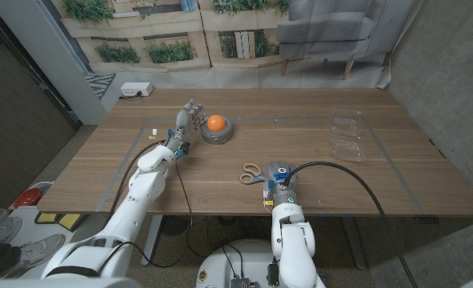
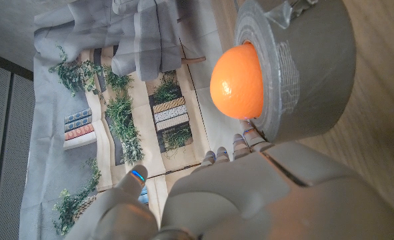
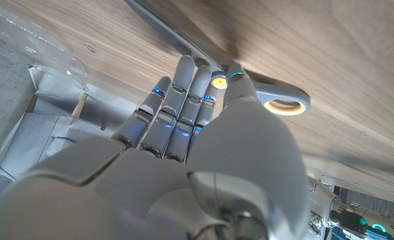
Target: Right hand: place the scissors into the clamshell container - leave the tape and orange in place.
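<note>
Scissors (image 1: pixel 253 173): on the table (image 1: pixel 316 172), near edge, long axis running 9-to-3 o'clock, yellow-lined handles at 9, blades hidden under right hand (image 1: pixel 280 178).
Right hand: fingers curled, together; grip cannot be told.
Clamshell container (image 1: pixel 347 138): open, at 2 o'clock.
Orange (image 1: pixel 216 123): sits in tape (image 1: pixel 218 132).
Left hand (image 1: pixel 183 128): fingers extended, beside tape.

Bare table (image 1: pixel 316 148) lies between the right hand (image 1: pixel 279 178), beside the scissors (image 1: pixel 252 174), and the clamshell container (image 1: pixel 346 138), which sits open well apart toward the table's right side. The tape (image 1: pixel 218 132) with the orange (image 1: pixel 216 122) on it stands off to the left, the left hand (image 1: pixel 184 126) just beside it.
</note>
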Available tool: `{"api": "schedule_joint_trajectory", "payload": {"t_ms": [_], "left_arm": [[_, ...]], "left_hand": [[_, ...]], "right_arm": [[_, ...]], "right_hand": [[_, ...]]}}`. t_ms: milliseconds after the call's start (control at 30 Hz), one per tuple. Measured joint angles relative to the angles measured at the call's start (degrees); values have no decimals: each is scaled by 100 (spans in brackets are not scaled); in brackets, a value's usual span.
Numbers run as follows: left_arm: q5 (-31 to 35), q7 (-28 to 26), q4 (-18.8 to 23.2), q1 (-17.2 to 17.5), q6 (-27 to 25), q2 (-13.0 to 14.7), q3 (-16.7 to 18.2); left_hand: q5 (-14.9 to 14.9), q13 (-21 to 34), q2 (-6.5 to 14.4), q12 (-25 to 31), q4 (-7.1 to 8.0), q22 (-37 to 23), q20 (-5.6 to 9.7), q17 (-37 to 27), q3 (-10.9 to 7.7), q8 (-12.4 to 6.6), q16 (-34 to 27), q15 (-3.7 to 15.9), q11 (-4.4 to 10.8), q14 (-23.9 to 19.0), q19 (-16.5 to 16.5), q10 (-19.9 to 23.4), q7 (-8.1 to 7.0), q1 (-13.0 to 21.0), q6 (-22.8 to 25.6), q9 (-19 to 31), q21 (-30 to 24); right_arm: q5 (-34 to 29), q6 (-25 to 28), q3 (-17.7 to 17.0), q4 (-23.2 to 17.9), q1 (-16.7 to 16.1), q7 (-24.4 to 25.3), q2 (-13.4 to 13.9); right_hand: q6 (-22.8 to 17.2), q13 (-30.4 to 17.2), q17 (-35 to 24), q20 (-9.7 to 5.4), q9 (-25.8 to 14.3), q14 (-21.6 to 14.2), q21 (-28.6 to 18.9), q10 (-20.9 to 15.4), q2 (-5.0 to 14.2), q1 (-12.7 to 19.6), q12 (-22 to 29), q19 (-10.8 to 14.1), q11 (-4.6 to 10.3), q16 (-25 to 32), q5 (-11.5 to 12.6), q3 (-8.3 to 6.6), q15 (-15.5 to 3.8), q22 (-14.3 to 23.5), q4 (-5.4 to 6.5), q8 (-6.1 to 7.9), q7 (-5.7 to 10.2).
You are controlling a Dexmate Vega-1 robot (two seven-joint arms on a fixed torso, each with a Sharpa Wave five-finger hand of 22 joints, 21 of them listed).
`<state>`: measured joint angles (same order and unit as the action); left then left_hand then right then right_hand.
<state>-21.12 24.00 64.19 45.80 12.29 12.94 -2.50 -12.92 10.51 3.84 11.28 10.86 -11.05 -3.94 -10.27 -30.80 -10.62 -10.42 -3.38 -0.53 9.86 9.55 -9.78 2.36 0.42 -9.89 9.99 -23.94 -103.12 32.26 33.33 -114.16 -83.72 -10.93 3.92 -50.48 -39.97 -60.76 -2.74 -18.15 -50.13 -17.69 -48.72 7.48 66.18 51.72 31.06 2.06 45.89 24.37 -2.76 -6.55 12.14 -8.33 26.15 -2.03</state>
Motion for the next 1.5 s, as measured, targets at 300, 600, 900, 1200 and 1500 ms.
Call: {"api": "schedule_joint_trajectory", "payload": {"t_ms": [300,600,900,1200,1500], "left_arm": [[3,1,-35,-23,11,-11,-4],[4,1,-43,-27,15,-16,-7],[6,-4,-11,-12,15,-15,-7],[7,-9,25,7,9,-8,-4],[4,-9,55,27,1,1,9]], "left_hand": [[0,0,0,0,0,0,0,0,0,0,0,0,0,0,0,0,0,0,0,0,0],[0,0,0,0,0,0,0,0,0,0,0,0,0,0,0,0,0,0,0,0,0],[0,0,0,0,0,0,0,0,0,0,0,0,0,0,0,0,0,0,0,0,0],[0,0,0,0,0,0,-1,0,0,0,0,0,0,0,1,0,0,0,0,0,23],[0,0,0,0,0,0,-2,0,0,0,0,0,0,0,0,0,0,0,0,0,23]], "right_arm": [[73,30,2,-43,23,174,34],[261,85,-7,-69,40,536,54],[451,135,-25,-80,69,789,61],[664,222,-28,-78,126,1038,55],[843,342,-32,-47,190,1255,44]], "right_hand": [[0,-15,-85,-31,0,-50,0,-61,0,0,7,31,-1,0,-44,-23,-10,0,-23,0,0],[-1,-26,-161,-31,0,-81,-35,-91,0,61,7,31,-31,0,-66,-24,-21,20,-23,0,1],[-19,-62,-252,-31,0,-123,-78,-91,-22,84,52,31,-31,0,-68,-44,-21,27,-44,0,19],[-20,-97,-333,-31,0,-166,-78,-153,-8,98,51,31,-32,-32,-89,-68,-41,26,-68,0,20],[-20,-133,-438,-30,0,-174,-117,-153,-17,151,51,32,-31,-32,-132,-69,-32,26,-69,0,20]]}}
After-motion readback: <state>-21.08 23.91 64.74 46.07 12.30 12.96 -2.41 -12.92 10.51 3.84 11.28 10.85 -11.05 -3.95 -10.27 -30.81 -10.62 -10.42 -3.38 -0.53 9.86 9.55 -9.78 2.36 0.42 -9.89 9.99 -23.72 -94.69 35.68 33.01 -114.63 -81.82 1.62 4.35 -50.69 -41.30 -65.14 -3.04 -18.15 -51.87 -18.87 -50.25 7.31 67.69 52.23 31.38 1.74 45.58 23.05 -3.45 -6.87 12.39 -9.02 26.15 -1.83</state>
